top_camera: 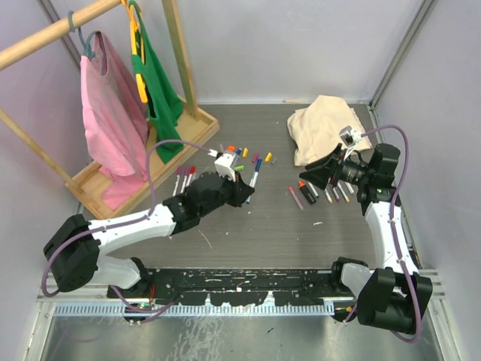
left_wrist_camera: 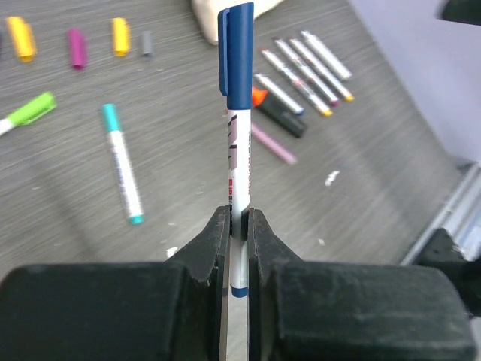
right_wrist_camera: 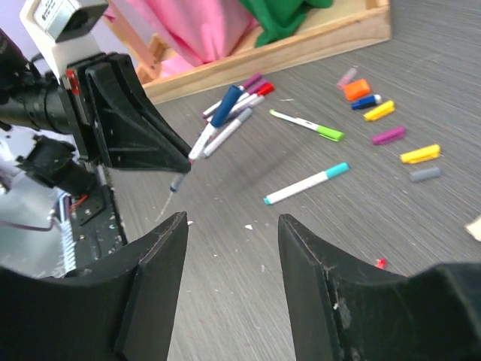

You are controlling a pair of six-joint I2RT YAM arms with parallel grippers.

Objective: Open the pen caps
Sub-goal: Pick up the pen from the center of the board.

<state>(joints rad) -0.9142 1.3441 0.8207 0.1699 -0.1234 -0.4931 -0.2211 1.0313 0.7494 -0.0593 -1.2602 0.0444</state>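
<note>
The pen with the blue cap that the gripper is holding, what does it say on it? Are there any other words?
Blue-capped pen in the left gripper: dark and red print along its white barrel, too blurred to read.
White box on the left wrist: a sticker with tiny print, too small to read.
No other words can be read.

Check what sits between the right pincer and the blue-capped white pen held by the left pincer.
Nothing: in the right wrist view, only bare grey tabletop with white flecks separates the right pincer from the blue-capped white pen in the left pincer.
</note>
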